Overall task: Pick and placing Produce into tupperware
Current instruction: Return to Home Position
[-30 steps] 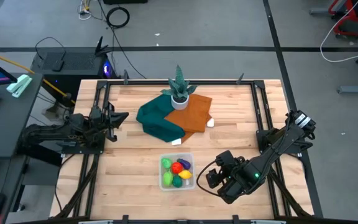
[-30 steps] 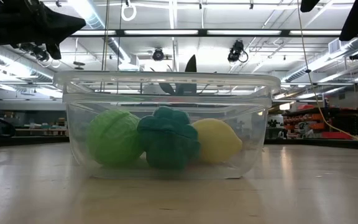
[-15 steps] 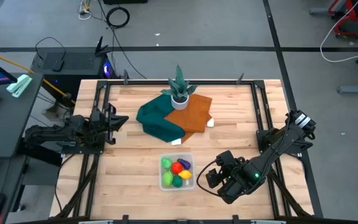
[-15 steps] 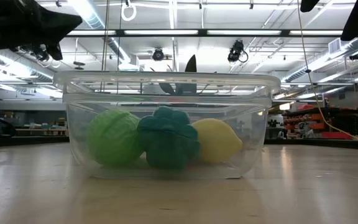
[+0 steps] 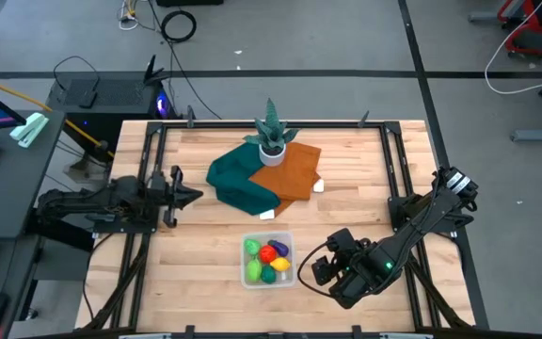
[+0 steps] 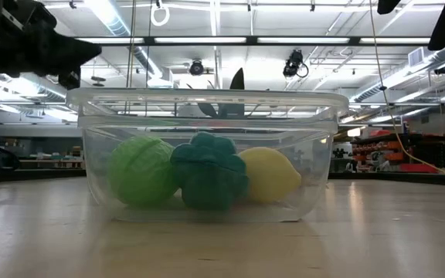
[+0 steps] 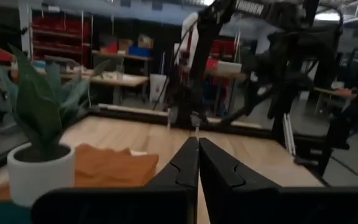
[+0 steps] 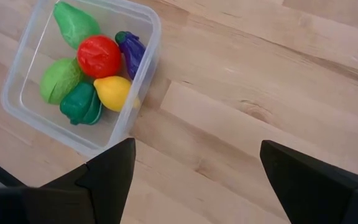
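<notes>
The clear tupperware tub (image 5: 248,242) stands on the wooden table near its near edge, middle; I also see it in the right wrist view (image 8: 16,84) and close up in the low view (image 6: 207,108). All the produce lies inside: red (image 8: 98,56), yellow (image 8: 112,92), purple (image 8: 131,50) and three green pieces (image 8: 59,79). My right gripper (image 5: 316,268) hovers right of the tub, open (image 8: 196,146), touching nothing. My left gripper (image 5: 194,196) is at the table's left side, above the wood, shut (image 7: 198,146) and empty.
A spiky green plant in a white pot (image 5: 271,139) stands at the far middle on an orange cloth (image 5: 290,169), which overlaps a teal cloth (image 5: 238,184). Black frame rails run along the left and right sides. Bare wood lies around the tub.
My left gripper has swung a little toward the table's near edge and middle, staying shut. The tub, the produce and the right arm have kept still.
</notes>
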Robot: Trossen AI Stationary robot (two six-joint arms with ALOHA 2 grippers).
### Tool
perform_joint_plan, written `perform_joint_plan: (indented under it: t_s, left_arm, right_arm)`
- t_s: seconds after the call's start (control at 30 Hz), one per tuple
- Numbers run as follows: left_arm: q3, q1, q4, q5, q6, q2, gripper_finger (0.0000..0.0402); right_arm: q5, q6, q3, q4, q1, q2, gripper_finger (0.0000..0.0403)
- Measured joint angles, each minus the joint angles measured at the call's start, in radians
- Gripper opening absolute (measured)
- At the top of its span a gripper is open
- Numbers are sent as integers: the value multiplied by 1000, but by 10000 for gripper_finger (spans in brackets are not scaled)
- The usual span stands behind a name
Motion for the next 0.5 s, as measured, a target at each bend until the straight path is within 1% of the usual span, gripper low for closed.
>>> perform_joint_plan:
  t_s: [0.13,0.27,0.37,0.5]
  left_arm:
    - [0,0,-26,0,0,0,6]
    - [0,0,-95,1,-11,0,13]
    - [0,0,-110,29,-30,2,19]
    - [0,0,-114,34,-58,2,12]
  right_arm:
    - [0,0,0,0,0,0,309]
    - [0,0,0,0,0,0,309]
    - [0,0,0,0,0,0,309]
    - [4,-9,0,0,0,0,309]
